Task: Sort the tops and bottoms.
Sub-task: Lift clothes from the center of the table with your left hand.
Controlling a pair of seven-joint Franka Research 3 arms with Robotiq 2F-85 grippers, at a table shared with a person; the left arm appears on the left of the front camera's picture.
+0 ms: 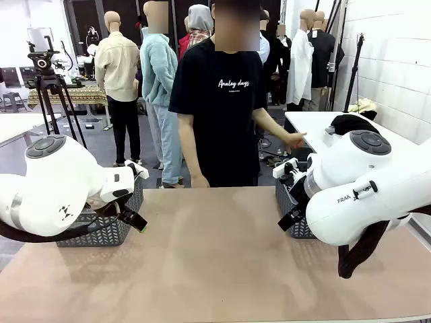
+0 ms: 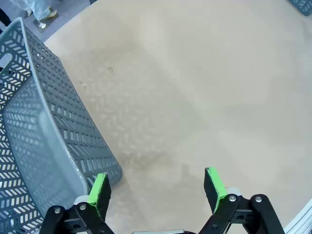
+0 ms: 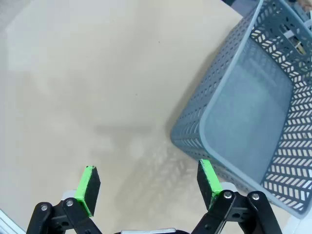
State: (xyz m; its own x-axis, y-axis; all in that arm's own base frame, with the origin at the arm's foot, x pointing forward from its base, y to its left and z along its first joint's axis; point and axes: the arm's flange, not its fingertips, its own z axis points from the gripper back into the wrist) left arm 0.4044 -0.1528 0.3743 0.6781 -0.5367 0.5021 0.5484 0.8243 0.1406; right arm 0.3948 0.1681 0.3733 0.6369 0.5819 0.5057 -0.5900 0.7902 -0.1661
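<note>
I see my left gripper hanging above the table, jaws wide apart and holding nothing, with a grey basket at the table's left end just beside one pad. My right gripper is spread wide too, also holding nothing, next to the second basket at the table's right end. A person stands at the table's far edge. I cannot tell where the tops and bottoms are.

Left basket sat mostly behind left arm; right basket nearly all hidden by right arm. Wrist views cropped both baskets at edges, left gripper and right gripper at bottom. Small print on tee was unreadable.
</note>
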